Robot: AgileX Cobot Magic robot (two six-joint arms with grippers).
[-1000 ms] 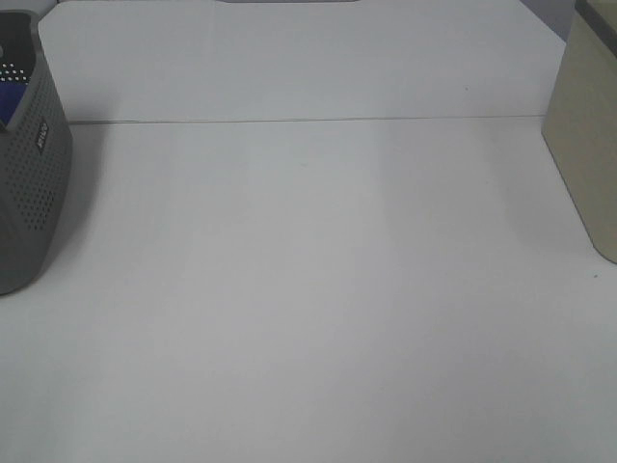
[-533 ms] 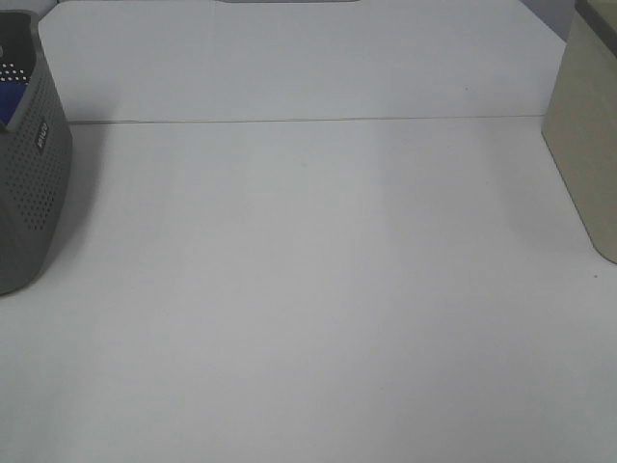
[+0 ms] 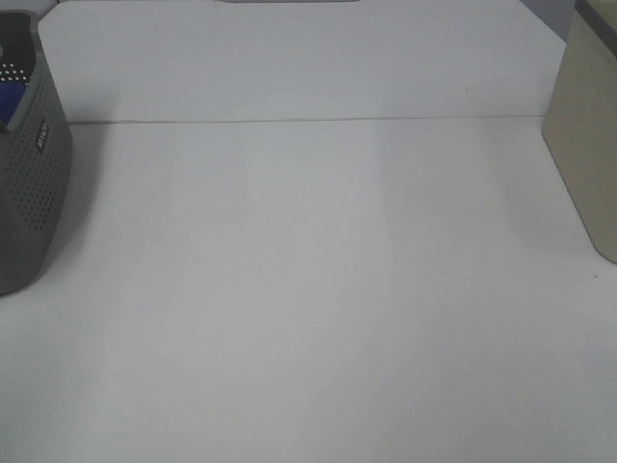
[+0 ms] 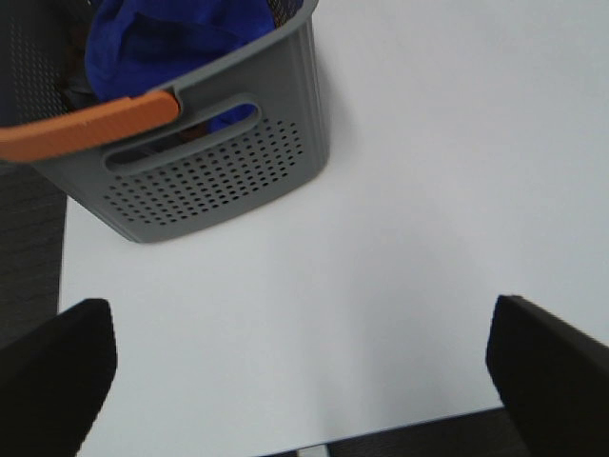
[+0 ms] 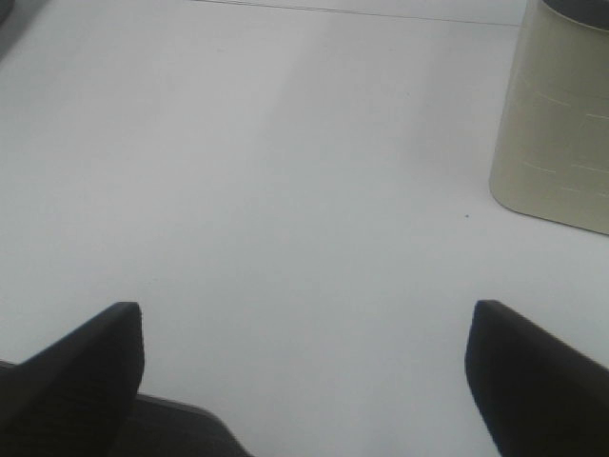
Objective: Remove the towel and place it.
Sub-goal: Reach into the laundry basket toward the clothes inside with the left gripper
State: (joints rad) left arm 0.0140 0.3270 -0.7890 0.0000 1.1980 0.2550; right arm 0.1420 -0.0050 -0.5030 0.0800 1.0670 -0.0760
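Where basket [image 4: 228,181] nears table [image 4: 381,238] edge, towel [image 4: 162,38] lies inside

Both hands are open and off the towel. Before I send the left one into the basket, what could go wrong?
The orange handle runs along the rim beside the bunched towel; the left hand could grab or snag it.
The basket stands close to the edge of the table; a pull on the towel might tip or drag it off.
The high view shows only a sliver of the basket, so the grasp may go unseen.
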